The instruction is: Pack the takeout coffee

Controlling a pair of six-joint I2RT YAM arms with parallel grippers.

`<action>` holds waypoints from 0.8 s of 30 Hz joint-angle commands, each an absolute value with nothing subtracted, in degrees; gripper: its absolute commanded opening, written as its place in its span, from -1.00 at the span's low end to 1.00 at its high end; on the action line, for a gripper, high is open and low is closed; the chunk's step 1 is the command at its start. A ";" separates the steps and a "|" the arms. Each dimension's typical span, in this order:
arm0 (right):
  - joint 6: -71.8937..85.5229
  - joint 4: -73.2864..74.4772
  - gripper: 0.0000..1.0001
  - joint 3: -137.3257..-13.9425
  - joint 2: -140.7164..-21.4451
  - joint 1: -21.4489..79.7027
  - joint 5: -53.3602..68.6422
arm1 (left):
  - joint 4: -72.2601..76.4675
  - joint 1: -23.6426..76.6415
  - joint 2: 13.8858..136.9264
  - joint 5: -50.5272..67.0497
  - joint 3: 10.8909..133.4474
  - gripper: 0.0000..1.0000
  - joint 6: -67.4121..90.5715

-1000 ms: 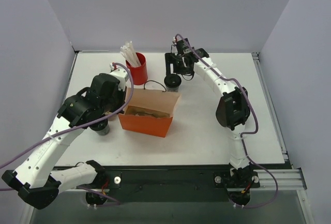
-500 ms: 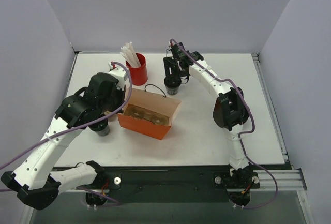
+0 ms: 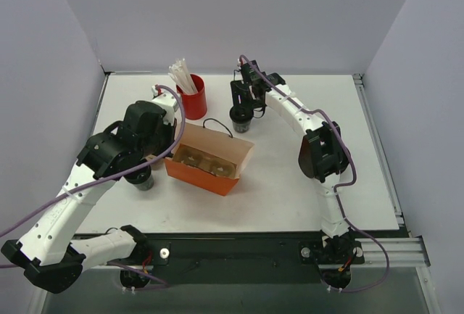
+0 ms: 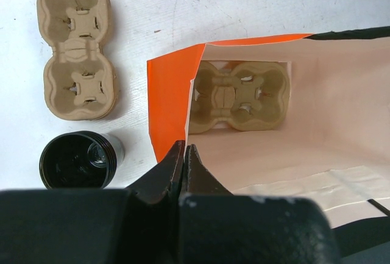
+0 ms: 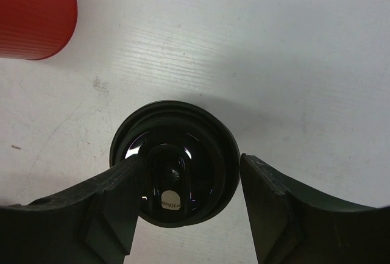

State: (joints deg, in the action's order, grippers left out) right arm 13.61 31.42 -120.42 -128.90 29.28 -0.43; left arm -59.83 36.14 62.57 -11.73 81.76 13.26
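White tabletop [image 3: 290, 183], left pincer [image 4: 184, 154] tight on orange bag [image 4: 167, 93], right pincer [image 5: 190, 169] astride cup [image 5: 183, 133], grip unclear.

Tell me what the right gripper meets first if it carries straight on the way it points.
The takeout coffee cup, its black lid sitting between the right gripper's fingers; beyond it the white table. Depth is unclear.

1. A robotics lab test cell is indicated: the white table [image 3: 290, 183] is enclosed by plain pale panels [image 3: 239, 9] at 9, 12 and 3 o'clock.
2. The left arm [image 3: 61, 216] and right arm [image 3: 328, 205] are bolted to a metal rail [image 3: 384, 252] at 6 o'clock.
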 commanded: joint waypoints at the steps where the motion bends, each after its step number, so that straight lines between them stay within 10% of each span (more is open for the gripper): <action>1: 14.33 31.99 0.27 -118.92 -129.11 28.83 -0.44 | -58.97 35.77 62.49 -12.13 84.29 -1.00 12.75; 24: 13.71 31.91 0.60 -123.05 -127.79 29.35 3.34 | -69.70 34.63 65.83 -23.64 87.10 -1.00 18.90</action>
State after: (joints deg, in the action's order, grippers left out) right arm 14.70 31.03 -121.08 -128.92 28.62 2.13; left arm -69.91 34.83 66.13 -22.94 84.16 17.89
